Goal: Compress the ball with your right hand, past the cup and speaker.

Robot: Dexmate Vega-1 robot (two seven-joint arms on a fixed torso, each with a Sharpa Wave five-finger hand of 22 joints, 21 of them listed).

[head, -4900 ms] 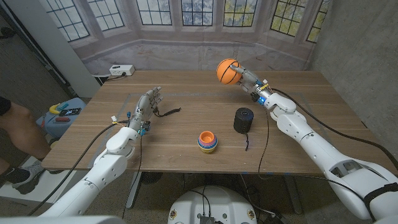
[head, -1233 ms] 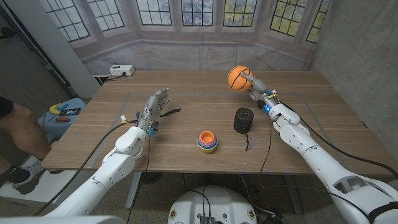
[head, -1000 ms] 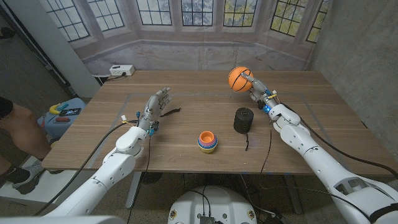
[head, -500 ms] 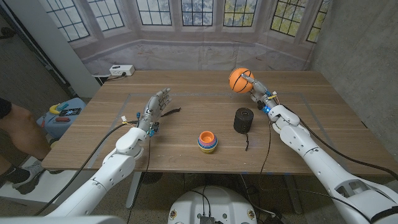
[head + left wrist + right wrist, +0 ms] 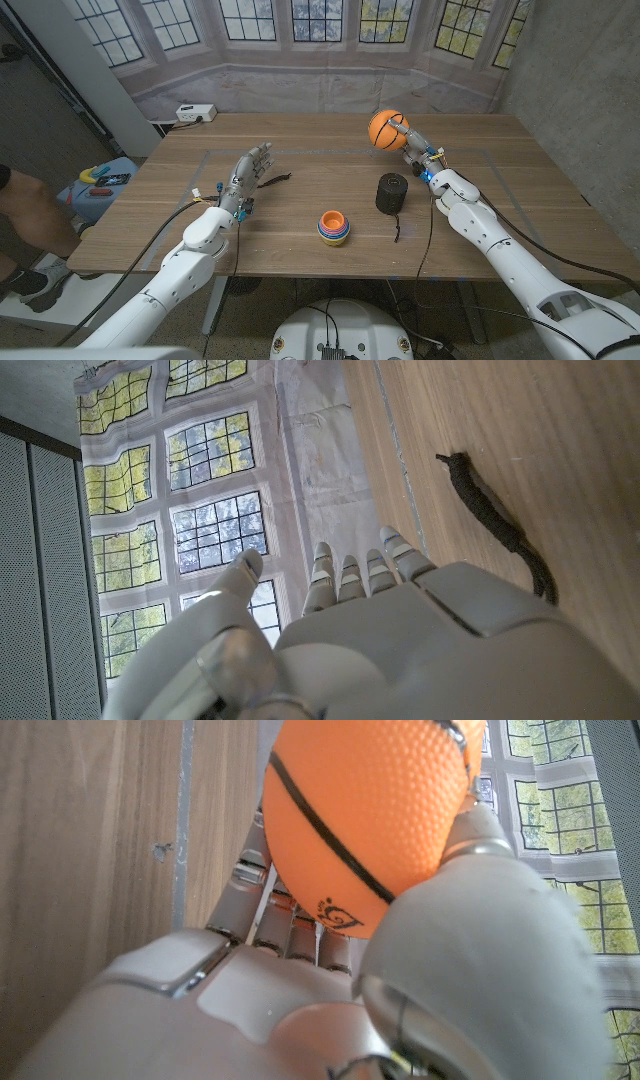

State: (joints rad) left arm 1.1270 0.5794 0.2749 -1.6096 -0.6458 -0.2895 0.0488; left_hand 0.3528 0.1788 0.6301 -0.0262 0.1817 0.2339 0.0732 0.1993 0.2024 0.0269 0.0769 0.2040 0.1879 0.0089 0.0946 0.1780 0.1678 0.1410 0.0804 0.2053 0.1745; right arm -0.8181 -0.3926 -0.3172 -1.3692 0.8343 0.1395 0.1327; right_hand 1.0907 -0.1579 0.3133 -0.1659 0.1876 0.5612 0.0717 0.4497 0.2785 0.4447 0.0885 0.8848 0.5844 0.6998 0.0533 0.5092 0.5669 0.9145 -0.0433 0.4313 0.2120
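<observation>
Most of the wooden table (image 5: 300,215) surface is bare wood, so I have wide room to the left of my working arm; its far edge meets a grey cloth backdrop, and its right edge runs close beside my forearm. Toward the left side, my left hand (image 5: 247,172) stands idle above the table, fingers loosely apart, holding nothing, with a dark cord (image 5: 272,180) just beside it. Near the middle, the black speaker (image 5: 391,193) stands close to my right wrist, and the stacked cup (image 5: 334,227) sits nearer the front edge; both are obstacles I judge best avoided by staying high. My right hand (image 5: 412,144) holds the ball (image 5: 387,128) beyond the speaker, raised above the table. In the right wrist view the fingers (image 5: 290,925) cup it from below and the thumb (image 5: 480,910) presses its side. I judge it light, hollow, soft and pebbled, so grip is secure; squeeze across its widest part.
</observation>
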